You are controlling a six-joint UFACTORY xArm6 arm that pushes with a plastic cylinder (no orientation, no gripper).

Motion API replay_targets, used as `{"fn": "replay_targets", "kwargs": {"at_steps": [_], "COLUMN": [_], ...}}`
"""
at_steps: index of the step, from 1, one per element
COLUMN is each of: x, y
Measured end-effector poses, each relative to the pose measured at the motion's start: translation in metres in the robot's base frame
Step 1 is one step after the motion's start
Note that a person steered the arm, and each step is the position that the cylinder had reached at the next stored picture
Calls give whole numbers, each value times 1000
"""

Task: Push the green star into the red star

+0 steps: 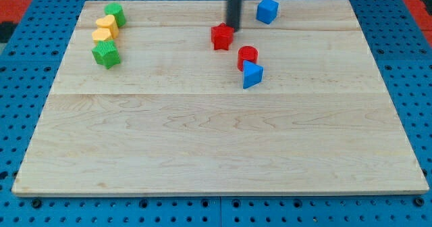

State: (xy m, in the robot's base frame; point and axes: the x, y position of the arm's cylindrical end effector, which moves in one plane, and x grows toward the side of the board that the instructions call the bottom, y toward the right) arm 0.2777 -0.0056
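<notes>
The green star [106, 54] lies near the view's left edge of the wooden board, below two yellow blocks. The red star [221, 36] lies near the top middle of the board. My tip [233, 28] is at the end of the dark rod, right at the red star's upper right corner, touching or almost touching it. The green star is far to the left of my tip.
A green block [115, 13] and two yellow blocks [105, 27] sit in a cluster above the green star. A blue block [267, 10] is at the top right of my tip. A red cylinder [248, 56] and a blue triangular block [252, 75] sit together below and right of the red star.
</notes>
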Motion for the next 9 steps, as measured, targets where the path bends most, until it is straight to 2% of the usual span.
{"fn": "replay_targets", "kwargs": {"at_steps": [2, 3, 4, 5, 6, 8, 9], "x": [83, 120, 182, 143, 90, 81, 81], "y": [-70, -162, -215, -293, -293, -159, -136]}}
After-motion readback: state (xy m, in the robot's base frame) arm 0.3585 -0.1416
